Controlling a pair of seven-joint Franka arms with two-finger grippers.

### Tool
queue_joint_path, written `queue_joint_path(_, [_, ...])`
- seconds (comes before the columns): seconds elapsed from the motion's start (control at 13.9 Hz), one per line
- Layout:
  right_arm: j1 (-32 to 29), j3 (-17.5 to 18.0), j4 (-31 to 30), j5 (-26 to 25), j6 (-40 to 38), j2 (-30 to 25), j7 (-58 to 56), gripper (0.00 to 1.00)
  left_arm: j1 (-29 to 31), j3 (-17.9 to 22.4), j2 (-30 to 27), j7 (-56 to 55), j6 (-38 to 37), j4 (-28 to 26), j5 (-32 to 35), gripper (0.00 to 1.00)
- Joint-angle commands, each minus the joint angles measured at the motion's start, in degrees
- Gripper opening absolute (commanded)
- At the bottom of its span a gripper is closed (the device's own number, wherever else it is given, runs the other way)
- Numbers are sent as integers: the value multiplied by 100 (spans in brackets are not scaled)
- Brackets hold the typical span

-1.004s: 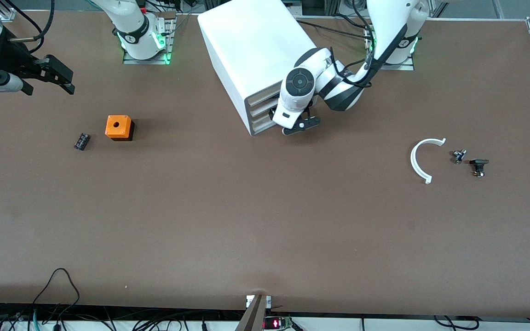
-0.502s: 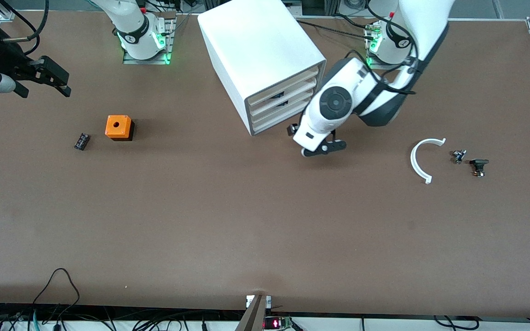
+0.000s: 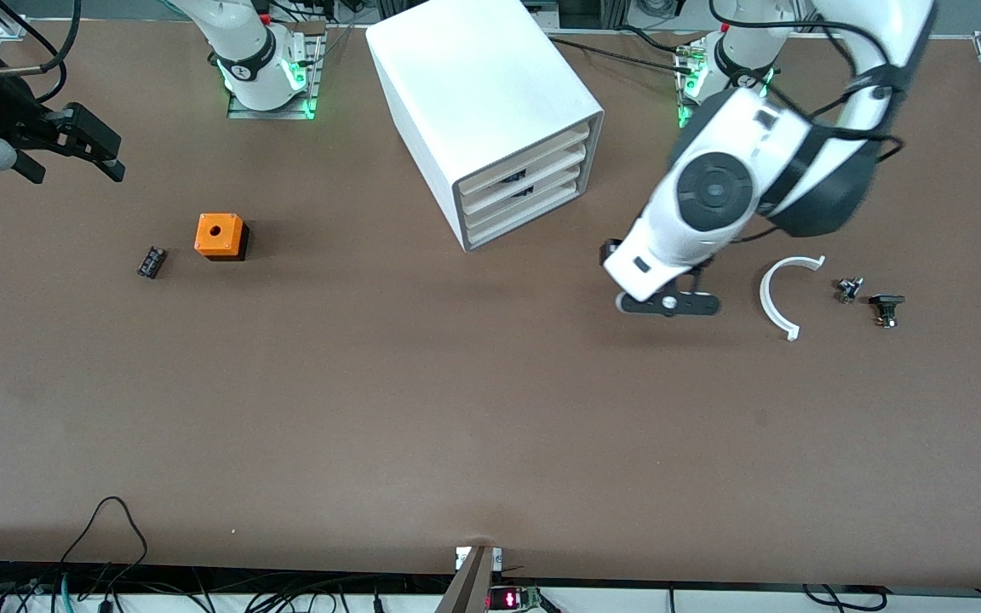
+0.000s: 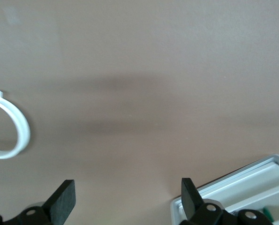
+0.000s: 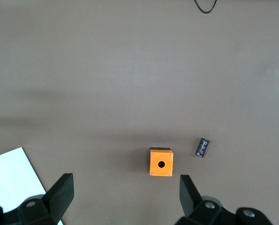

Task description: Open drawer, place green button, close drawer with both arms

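1. Both sets of jaws stand wide apart and empty: the left gripper (image 3: 668,303) hangs over bare table between the cabinet (image 3: 490,102) and the white half-ring (image 3: 784,294).
2. Right gripper (image 3: 86,140) waits in the air at the right arm's end of the table, over nothing, well apart from the orange cube (image 3: 220,236) and the small black part (image 3: 151,261).
3. All drawer fronts, the drawer (image 3: 533,197) among them, look pushed in.
4. Likely the button (image 3: 886,308) lies near the half-ring, toward the left arm's end, so the left arm seems best placed to fetch it.
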Motion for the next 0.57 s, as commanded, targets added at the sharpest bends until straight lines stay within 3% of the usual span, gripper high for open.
queue_joint_path(0.0, [-39,8,155,59,-71,66,0,100,455,-58,-196,894,-315,284,128,99])
queue_joint_path(0.22, [-39,8,155,59,-63,74,0,100,808,12,-608,1720,-289,215,40,99])
queue_joint_path(0.36, [-39,17,155,59,-54,74,0,100,765,415,-952,2108,-236,101,14,99])
queue_joint_path(0.5, [-39,17,155,59,-54,74,0,100,485,1116,-1399,2337,-183,-267,-336,99])
